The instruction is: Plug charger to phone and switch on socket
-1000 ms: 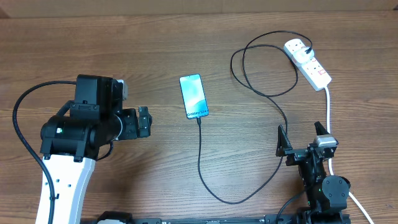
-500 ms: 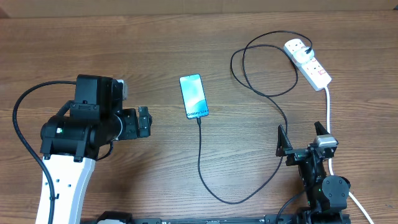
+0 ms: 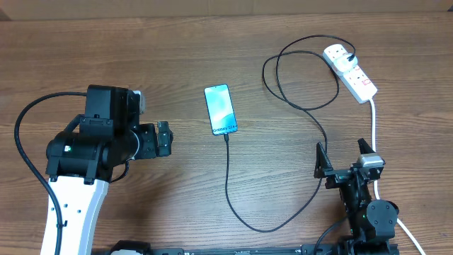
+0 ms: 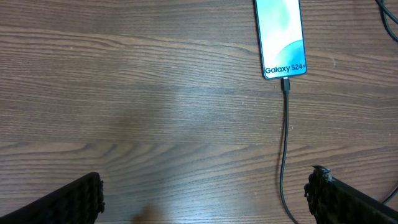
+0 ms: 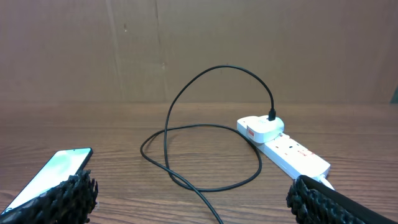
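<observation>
Wood-grain surface, brown board wall behind. Left claw left of phone, apart from it, jaws spread wide, empty. Right claw at near right, jaws spread wide, empty. Socket far right; white plug block seated in 1 of its outlets. Phone flat mid-surface, screen up. Charger loops from block to phone; tip meets phone's near end.
</observation>
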